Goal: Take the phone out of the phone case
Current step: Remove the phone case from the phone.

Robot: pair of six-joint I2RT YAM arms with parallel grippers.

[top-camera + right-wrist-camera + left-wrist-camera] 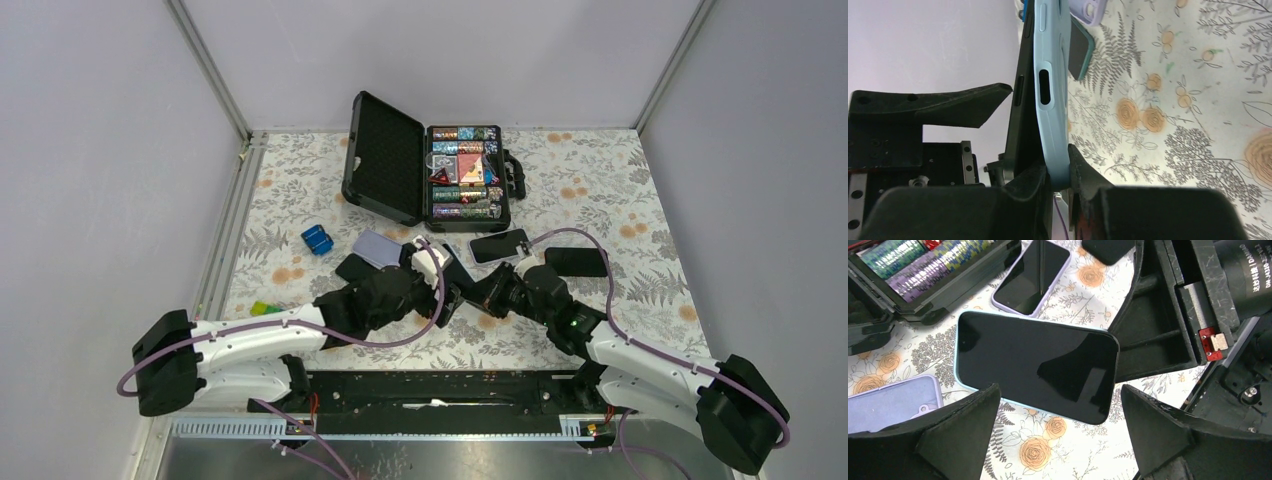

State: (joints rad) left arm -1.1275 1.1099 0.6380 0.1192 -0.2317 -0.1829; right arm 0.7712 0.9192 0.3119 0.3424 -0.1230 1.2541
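A black phone (1038,365) in a light blue case (1050,65) is held on edge above the floral table. My right gripper (1060,172) is shut on the case's lower edge; it also shows in the top view (490,292). In the right wrist view the phone's black side lies just left of the blue rim. My left gripper (1060,405) is open, its fingers (963,425) spread either side of the phone's screen, not clamping it. In the top view it (440,285) meets the right gripper at table centre, and the phone is mostly hidden there.
An open black case of poker chips (465,175) stands at the back. A lilac-cased phone (1030,275), an empty lilac case (893,400), a dark phone (576,262), a teal-edged phone (1080,55) and a blue block (317,239) lie around the grippers.
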